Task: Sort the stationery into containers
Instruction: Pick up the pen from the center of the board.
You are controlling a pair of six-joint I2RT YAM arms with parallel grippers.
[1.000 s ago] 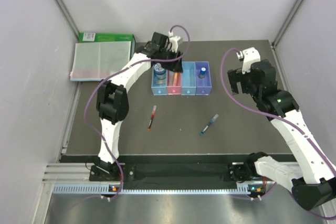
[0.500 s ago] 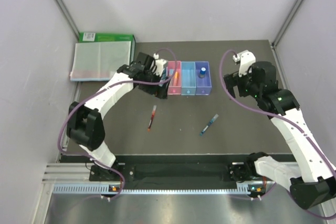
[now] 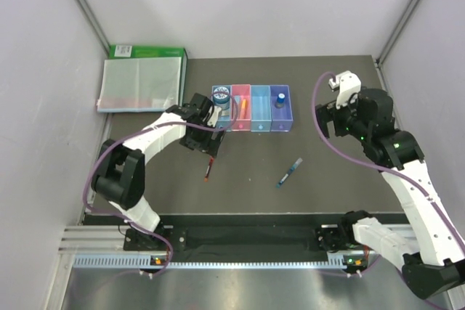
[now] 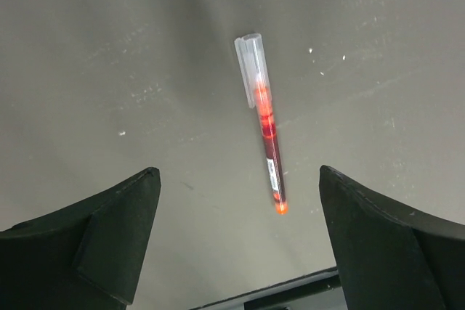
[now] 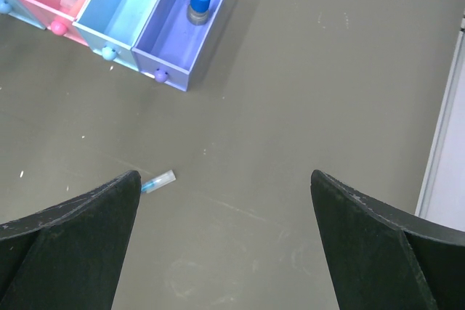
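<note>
1. While the left jaws hang wide apart with nothing in them, the dark red pen lies flat on the table, right between them in the wrist view, clear cap toward the top of the frame.
2. From above, that arm's wrist covers the pen's upper end. It sits just in front of the containers and hides the front of the leftmost bin.
3. Bins left to right: round blue-and-white item, orange highlighter, a light blue bin, then the small blue-capped bottle in the purple one.
4. Lower right of the row, the blue pen lies by itself, well apart from the red one.
5. The right jaws are wide apart too, empty, over at the right of the frame. In their wrist view the blue pen's end peeks out beside one finger.
6. Off in the upper left, the clear folder and green box sit well away from it all.
</note>
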